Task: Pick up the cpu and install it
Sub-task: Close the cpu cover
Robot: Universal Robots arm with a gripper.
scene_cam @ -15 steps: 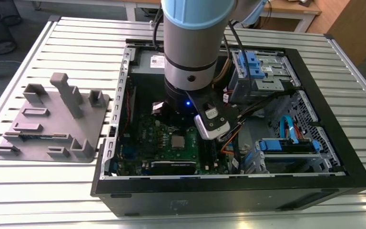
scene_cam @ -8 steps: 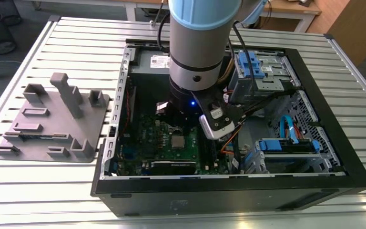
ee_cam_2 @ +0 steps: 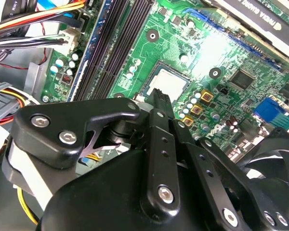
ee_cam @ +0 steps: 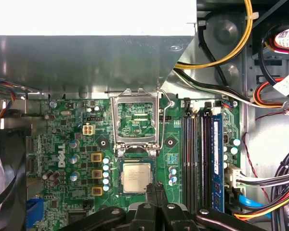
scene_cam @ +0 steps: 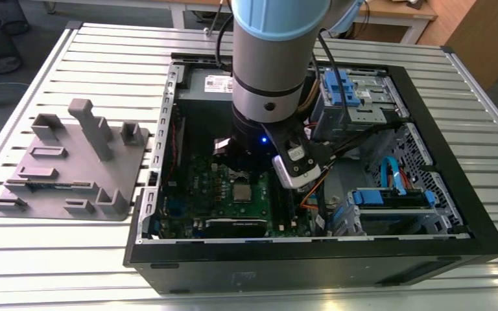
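A robot arm (scene_cam: 271, 65) with a silver-and-pale-blue body stands almost vertical and reaches straight down into an open desktop computer case (scene_cam: 318, 249). The case lies on its side on a ribbed metal surface (scene_cam: 102, 58). The arm's wrist sits low inside the case, directly above the green motherboard (ee_cam: 62, 144).

The black gripper (ee_cam: 156, 186) points down at the board. In the first wrist view the jaws look pressed together with nothing between them.

The cpu (ee_cam: 136, 176), a small square chip with a pale silvery top, lies flat in its socket on the motherboard. The tips of the jaws hover at one edge of the chip. I cannot tell whether they touch it.

The socket's metal load plate (ee_cam: 135, 115) stands flipped open on the side of the chip away from the gripper. Long dark memory slots (ee_cam: 197, 154) run beside the socket. Bundles of yellow, red, black and white cables (ee_cam: 221, 57) loop along the case wall beyond them.

On the exterior view's left, close beside the case, a grey plastic tray (scene_cam: 59, 168) with upright posts rests on the surface.
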